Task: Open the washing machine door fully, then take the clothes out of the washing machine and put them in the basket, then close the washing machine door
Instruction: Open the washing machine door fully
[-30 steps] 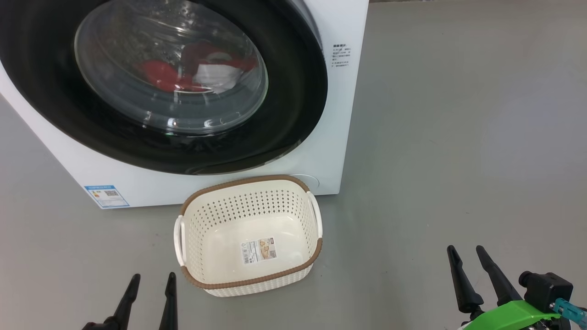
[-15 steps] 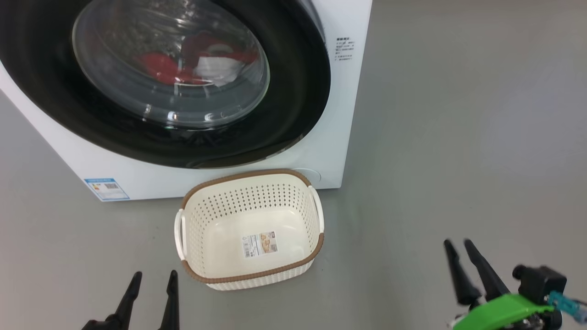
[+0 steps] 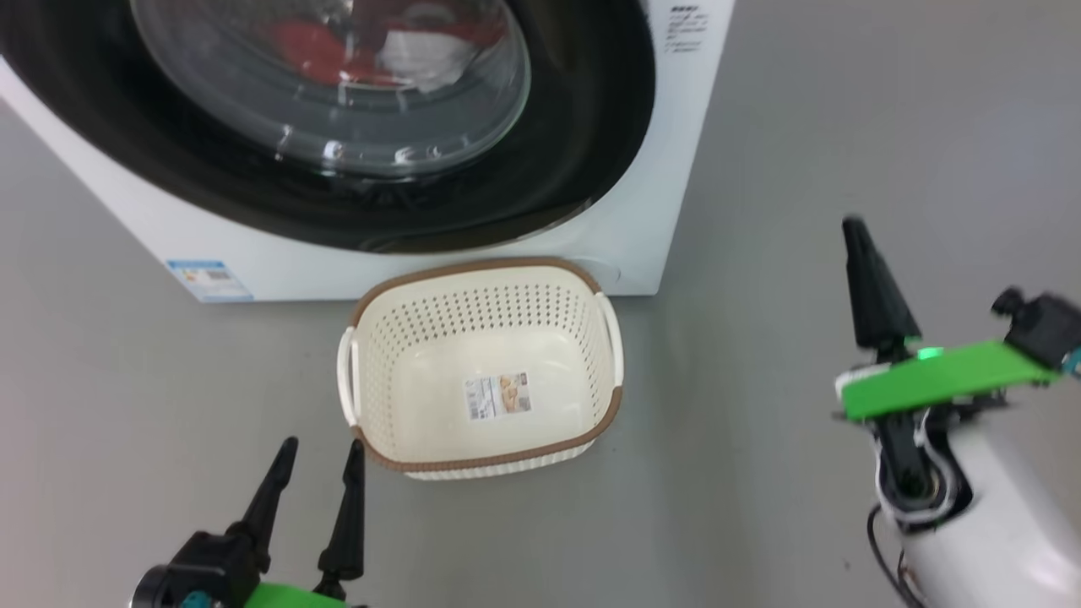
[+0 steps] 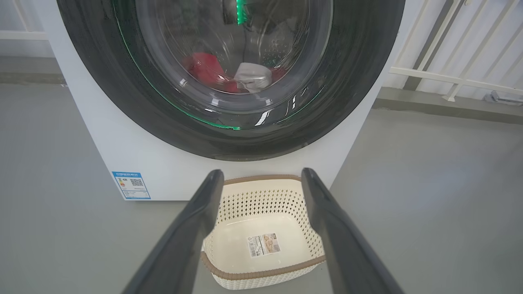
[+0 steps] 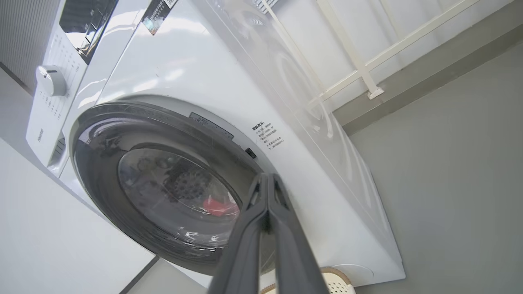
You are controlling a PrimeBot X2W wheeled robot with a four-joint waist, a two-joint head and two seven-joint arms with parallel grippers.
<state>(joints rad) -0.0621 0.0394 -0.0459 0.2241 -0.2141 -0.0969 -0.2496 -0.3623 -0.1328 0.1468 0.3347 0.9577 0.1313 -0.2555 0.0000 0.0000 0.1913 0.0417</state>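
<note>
Bright red clothes (image 3: 308, 42) lie behind the closed round black-rimmed glass door (image 3: 583, 127) of the white washing machine (image 3: 667, 211), the cream perforated plastic basket (image 3: 473, 268) on the grey floor (image 3: 802, 127) just before it, left gripper (image 3: 323, 443) spread, right gripper (image 3: 853, 225) pressed together.

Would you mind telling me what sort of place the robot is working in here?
Probably a laundry area or test room: a white front-loading washing machine stands on bare grey floor, a perforated basket before it, white railing beyond.

Dark tapered claw fingers (image 3: 871, 291), green wrist plate (image 3: 937, 377), white forearm (image 3: 1001, 528), thin black cable (image 3: 878, 545)
</note>
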